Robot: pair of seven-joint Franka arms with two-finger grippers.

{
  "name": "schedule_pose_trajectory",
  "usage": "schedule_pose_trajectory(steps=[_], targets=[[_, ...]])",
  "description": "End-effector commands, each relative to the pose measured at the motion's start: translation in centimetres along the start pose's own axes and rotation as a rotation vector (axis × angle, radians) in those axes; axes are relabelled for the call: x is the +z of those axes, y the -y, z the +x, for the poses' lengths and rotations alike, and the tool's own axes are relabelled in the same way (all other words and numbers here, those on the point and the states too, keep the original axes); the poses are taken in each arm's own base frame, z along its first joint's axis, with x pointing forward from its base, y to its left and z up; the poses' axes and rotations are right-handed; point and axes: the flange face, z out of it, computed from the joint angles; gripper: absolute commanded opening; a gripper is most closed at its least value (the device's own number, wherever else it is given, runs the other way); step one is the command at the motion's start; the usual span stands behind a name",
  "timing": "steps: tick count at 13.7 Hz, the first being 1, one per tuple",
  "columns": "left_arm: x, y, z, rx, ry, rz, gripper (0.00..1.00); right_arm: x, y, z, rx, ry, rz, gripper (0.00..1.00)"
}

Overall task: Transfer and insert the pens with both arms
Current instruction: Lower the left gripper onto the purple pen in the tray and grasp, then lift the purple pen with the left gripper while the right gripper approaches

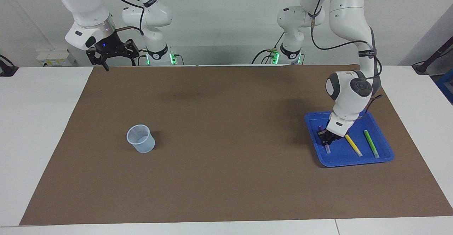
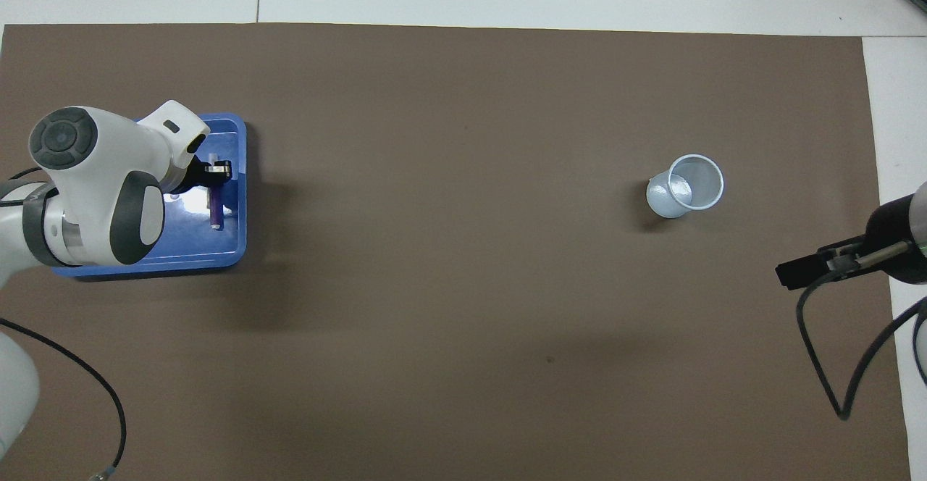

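Observation:
My left gripper (image 1: 326, 140) is down inside the blue tray (image 1: 354, 162), shut on the purple pen (image 1: 328, 149), whose pale cap end sticks out below the fingers. In the overhead view the purple pen (image 2: 216, 209) shows under the left gripper (image 2: 215, 175), close to the tray (image 2: 217, 260) wall. The yellow pen (image 1: 353, 145) and the green pen (image 1: 370, 143) lie side by side in the tray, toward the left arm's end; the left arm hides them in the overhead view. My right gripper (image 1: 119, 63) waits open and raised over the mat's edge by its base, holding nothing.
A pale translucent cup (image 1: 141, 138) stands upright on the brown mat (image 1: 226, 139) toward the right arm's end, also seen as the cup (image 2: 686, 187) from above. The right arm's black cable (image 2: 833, 365) hangs over the mat's corner.

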Motion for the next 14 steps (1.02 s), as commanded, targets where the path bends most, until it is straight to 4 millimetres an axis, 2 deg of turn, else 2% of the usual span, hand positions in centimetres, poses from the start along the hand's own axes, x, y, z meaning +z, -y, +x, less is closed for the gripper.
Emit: schedule_pose_trajectory(steps=[1, 5, 9, 12, 14], targets=[[0.9, 0.5, -0.5, -0.002, 0.029, 0.02, 0.0, 0.0, -0.2, -0.5, -0.031, -0.011, -0.015, 1.0], [-1.8, 0.6, 0.4, -0.006, 0.098, 0.036, 0.0, 0.0, -0.1, -0.6, -0.034, -0.008, -0.014, 1.0], [-6.8, 0.9, 0.2, -0.049, 0.142, 0.035, 0.0, 0.1, 0.0, -0.7, -0.031, 0.002, -0.01, 1.0], [-11.5, 0.8, 0.1, -0.181, 0.158, -0.013, 0.0, 0.0, 0.0, -0.8, -0.032, 0.0, -0.008, 1.0], [-14.3, 0.0, 0.2, -0.284, 0.173, -0.007, 0.0, -0.3, -0.1, -0.7, -0.015, -0.03, 0.074, 1.0]])
